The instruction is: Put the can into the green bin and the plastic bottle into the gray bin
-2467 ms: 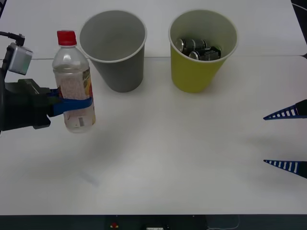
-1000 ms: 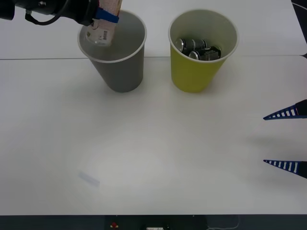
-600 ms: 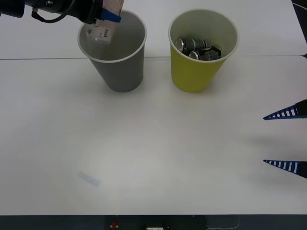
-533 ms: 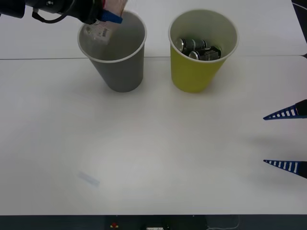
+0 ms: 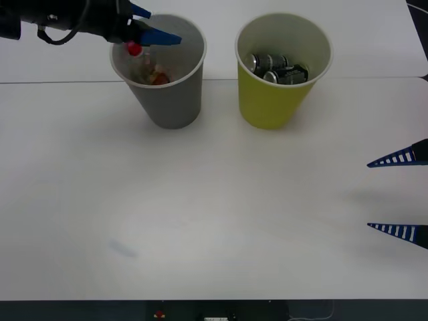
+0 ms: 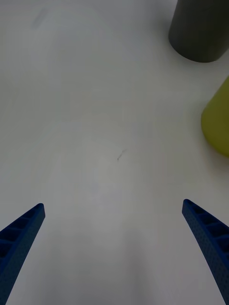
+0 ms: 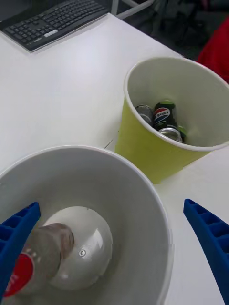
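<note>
Left gripper [image 5: 150,27] sits right over the far-left rim of the gray bin [image 5: 170,100], blue fingers spread wide with nothing between them. From its wrist camera the two fingertips [image 7: 16,228] stand far apart at either side of the bin's mouth. Down inside, there's the plastic bottle [image 7: 40,259], lying tilted against the bin's inner wall, red cap up toward the rim, its base down on the pale round floor of the bin. The front view catches it too, the red cap and pinkish body showing just under the rim on the left side of the gray bin.

Just beside it, to the right, stands the green bin [image 5: 274,100], upright, apart from the gray one. It holds several dark cans [image 5: 275,68], piled together at the bottom; the left wrist view shows a few of them, one with a red-and-blue logo.

Over at the table's right edge, the right gripper [image 5: 401,194] is parked, fingers wide apart and empty, low above the white table [image 5: 221,200], well away from both bins.
</note>
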Controlling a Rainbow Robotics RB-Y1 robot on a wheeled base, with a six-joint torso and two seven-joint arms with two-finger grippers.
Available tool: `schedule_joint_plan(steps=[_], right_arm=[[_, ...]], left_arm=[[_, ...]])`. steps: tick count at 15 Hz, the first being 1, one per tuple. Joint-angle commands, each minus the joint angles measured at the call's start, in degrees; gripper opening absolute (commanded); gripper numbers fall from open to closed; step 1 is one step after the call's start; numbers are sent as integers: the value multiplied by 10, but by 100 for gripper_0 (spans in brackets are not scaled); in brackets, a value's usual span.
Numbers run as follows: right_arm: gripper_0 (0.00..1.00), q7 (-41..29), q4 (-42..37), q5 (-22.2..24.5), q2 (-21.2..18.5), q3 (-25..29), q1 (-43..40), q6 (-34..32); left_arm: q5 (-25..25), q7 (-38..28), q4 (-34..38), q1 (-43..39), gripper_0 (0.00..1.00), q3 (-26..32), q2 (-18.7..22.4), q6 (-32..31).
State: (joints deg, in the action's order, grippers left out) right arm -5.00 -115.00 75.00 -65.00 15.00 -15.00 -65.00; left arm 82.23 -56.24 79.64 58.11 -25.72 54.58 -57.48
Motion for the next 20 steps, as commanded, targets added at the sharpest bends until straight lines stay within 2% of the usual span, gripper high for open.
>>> schedule_joint_plan(steps=[1, 3, 9, 14, 17, 20], right_arm=[[100, 0, 0, 0, 0, 0, 0, 0], [100, 0, 0, 0, 0, 0, 0, 0], [100, 0, 0, 0, 0, 0, 0, 0], [100, 0, 0, 0, 0, 0, 0, 0], [100, 0, 0, 0, 0, 0, 0, 0], [100, 0, 0, 0, 0, 0, 0, 0]], left_arm=[[-56, 66, 39, -65, 100, 38, 17, 0], [-103, 138, 71, -121, 100, 66, 39, 0], [-164, 293, 202, -319, 100, 178, 84, 0], [-234, 426, 250, -475, 100, 238, 121, 0], [-252, 485, 268, -554, 100, 270, 139, -6], [-246, 496, 265, -597, 100, 305, 142, -62]])
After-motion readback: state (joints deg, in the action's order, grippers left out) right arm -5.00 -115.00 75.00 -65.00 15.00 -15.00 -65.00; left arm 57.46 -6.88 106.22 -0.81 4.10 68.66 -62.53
